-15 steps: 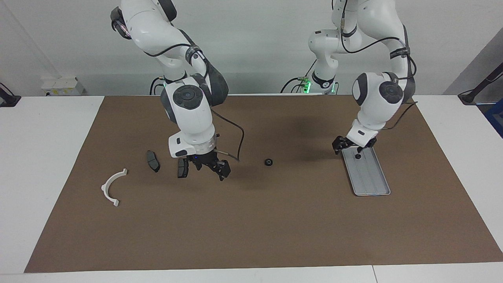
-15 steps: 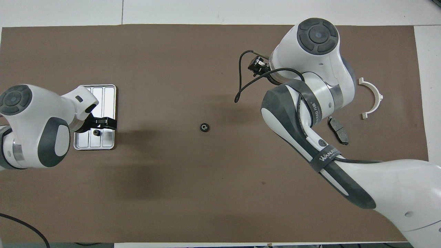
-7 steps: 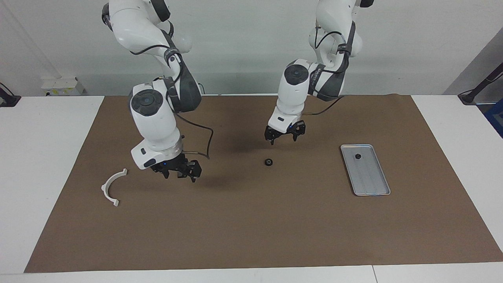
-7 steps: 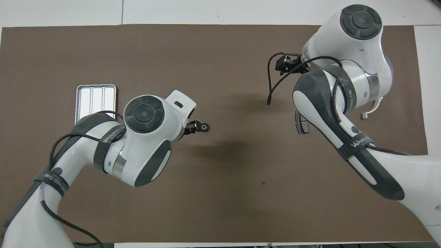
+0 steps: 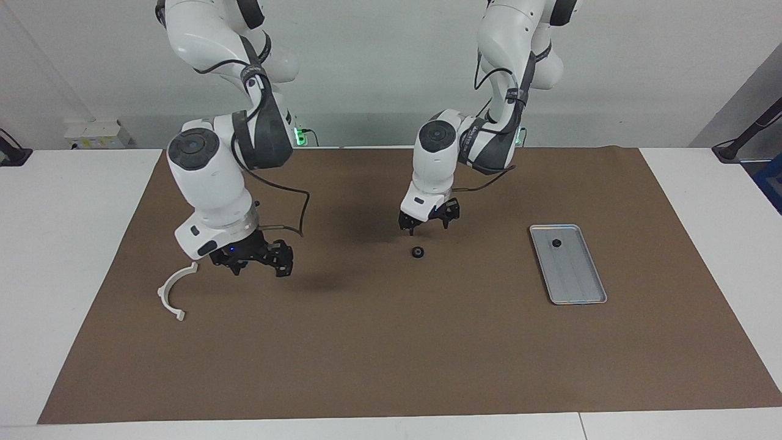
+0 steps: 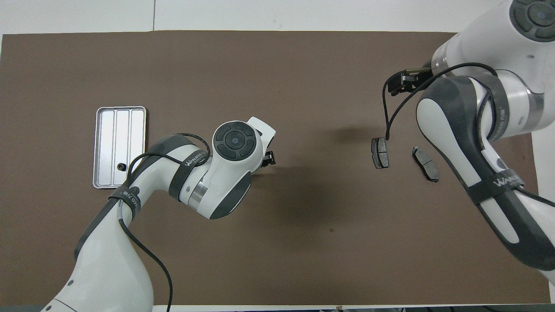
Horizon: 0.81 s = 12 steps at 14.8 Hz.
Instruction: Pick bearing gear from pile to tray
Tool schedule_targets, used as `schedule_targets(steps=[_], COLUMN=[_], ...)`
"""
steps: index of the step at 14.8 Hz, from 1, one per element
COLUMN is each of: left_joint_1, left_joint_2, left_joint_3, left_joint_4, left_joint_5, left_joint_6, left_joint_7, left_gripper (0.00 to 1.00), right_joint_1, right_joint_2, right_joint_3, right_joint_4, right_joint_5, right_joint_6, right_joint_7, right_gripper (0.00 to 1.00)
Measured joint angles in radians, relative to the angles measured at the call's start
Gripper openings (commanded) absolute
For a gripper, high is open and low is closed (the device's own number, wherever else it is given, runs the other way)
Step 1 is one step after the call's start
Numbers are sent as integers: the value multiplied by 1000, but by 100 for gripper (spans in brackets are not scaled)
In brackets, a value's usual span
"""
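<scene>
Gleaming ribbed metal tray (image 5: 574, 278)

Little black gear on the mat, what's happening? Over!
Left gripper open, just above loose bearing gear. Right gripper open, empty, over the mat near white bracket. One gear in tray. Nothing blocking.

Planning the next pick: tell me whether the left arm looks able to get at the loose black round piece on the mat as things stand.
Probably yes. The left pincer hangs open just above the black round piece, which lies alone on the brown mat with nothing between them. The right pincer is off near the white bracket.
</scene>
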Motion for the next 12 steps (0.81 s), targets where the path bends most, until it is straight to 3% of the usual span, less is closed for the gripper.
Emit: schedule_targets(steps=[7,12], left_joint_1=[-1,-3], left_joint_2=[14,32], left_joint_3=[-3,-10], left_joint_4=[3,2], left_joint_5=[1,1], left_joint_6=[48,81], left_joint_7=[0,0], left_gripper=[100,99], right_joint_1=[57,77], right_joint_2=[-242,-309], right_joint_3=[-84,-109], right_joint_4=[-37,-39], right_joint_5=[5,41], right_joint_6=[-231,-341], right_joint_7=[-86,-86], right_gripper=[100,100])
